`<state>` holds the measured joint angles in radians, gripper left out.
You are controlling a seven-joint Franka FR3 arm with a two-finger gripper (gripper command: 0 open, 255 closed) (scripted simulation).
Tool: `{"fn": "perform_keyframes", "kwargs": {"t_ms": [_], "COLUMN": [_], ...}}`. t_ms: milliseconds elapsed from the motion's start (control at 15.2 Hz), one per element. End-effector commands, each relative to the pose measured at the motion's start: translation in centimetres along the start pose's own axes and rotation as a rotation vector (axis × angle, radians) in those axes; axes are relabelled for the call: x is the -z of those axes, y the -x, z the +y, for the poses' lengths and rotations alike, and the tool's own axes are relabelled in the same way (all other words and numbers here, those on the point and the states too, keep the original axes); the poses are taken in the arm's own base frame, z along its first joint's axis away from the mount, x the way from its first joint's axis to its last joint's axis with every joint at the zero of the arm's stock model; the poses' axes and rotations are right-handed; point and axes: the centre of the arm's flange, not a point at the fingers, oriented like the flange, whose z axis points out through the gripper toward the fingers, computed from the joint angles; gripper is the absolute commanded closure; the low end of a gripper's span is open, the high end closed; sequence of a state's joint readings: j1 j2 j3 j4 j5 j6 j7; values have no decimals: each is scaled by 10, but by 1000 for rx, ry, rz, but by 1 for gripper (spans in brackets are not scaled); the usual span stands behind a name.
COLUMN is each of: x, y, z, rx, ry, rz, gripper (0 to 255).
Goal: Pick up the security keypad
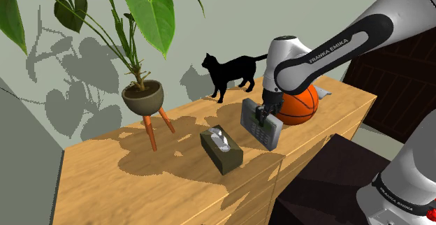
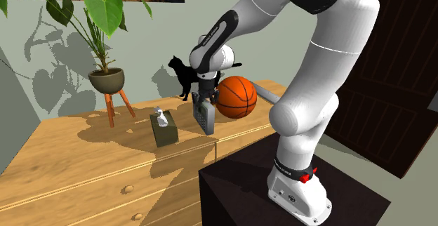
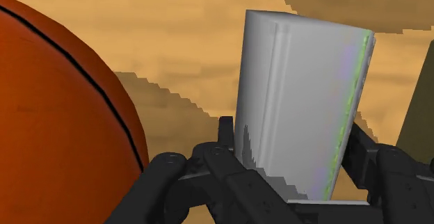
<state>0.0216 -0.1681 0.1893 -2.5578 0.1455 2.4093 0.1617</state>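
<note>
My all-black two-finger gripper (image 1: 265,121) is clenched on the flat grey rectangular security keypad (image 1: 249,119). I hold it tilted, and it looks to be just clear of the light wooden dresser top (image 1: 140,182), though I cannot be sure its lower corner is free of the wood. In the wrist view my fingers (image 3: 227,142) clasp the slab across its two faces, near one end, so most of its length sticks out past them.

That is where I judge the trouble lies. The keypad's back is smooth, hard and featureless apart from two shallow ridges, so it gives my pads little to bite on. With so much of it hanging beyond the grip, a quick lift or swing could make it pivot or slide out.

The round orange basketball (image 1: 299,105) with black seams sits just beside the keypad, close behind my hand. If I drift that way I could nudge it, and a ball on a flat top would roll. The dark olive tissue box (image 1: 222,150) with a white tissue poking from its slot stands near on the other side, a boxy thing I could clip if I swing low.

The keypad's front carries a grid of small buttons, and one thin edge shows a greenish tint.
</note>
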Motion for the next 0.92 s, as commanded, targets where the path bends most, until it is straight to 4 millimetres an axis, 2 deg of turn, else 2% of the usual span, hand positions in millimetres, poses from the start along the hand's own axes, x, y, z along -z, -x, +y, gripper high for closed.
{"fn": "perform_keyframes", "kwargs": {"t_ms": [0,528,858], "x": [-1,-1,25], "y": [0,0,0], "z": [0,-1,-2], "rx": [0,0,0], "ry": [0,0,0], "rz": [0,0,0], "gripper": [255,255,255]}}
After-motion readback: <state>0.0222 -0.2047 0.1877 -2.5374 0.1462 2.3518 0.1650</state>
